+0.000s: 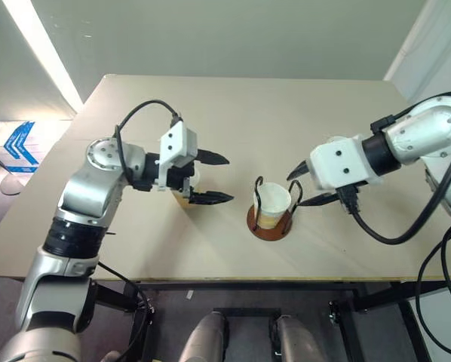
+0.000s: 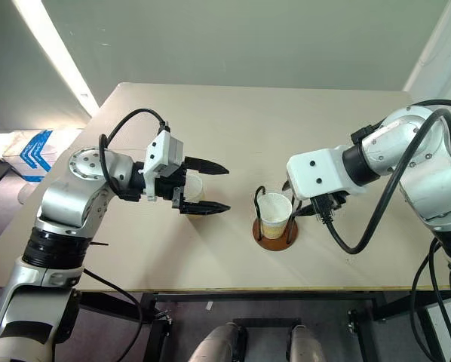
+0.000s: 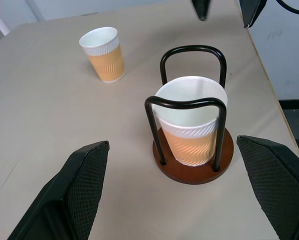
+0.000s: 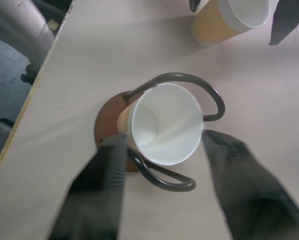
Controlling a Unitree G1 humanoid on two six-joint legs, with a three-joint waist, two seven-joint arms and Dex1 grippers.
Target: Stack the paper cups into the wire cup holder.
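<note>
The wire cup holder (image 1: 270,224), a brown disc with two black loops, stands at the table's middle front. One paper cup (image 1: 272,202) sits upright inside it. My right gripper (image 4: 164,137) hovers above and to the right of that cup, open. My left gripper (image 1: 227,179) hangs open to the left of the holder and points toward it. A second paper cup (image 2: 195,188) stands on the table below its fingers, not gripped. In the left wrist view a third paper cup (image 3: 103,54) stands upright on the table beyond the holder (image 3: 193,167).
The beige table (image 1: 233,113) has open surface behind and to both sides of the holder. Its front edge runs close in front of the holder. A black cable (image 1: 395,234) loops down from my right arm.
</note>
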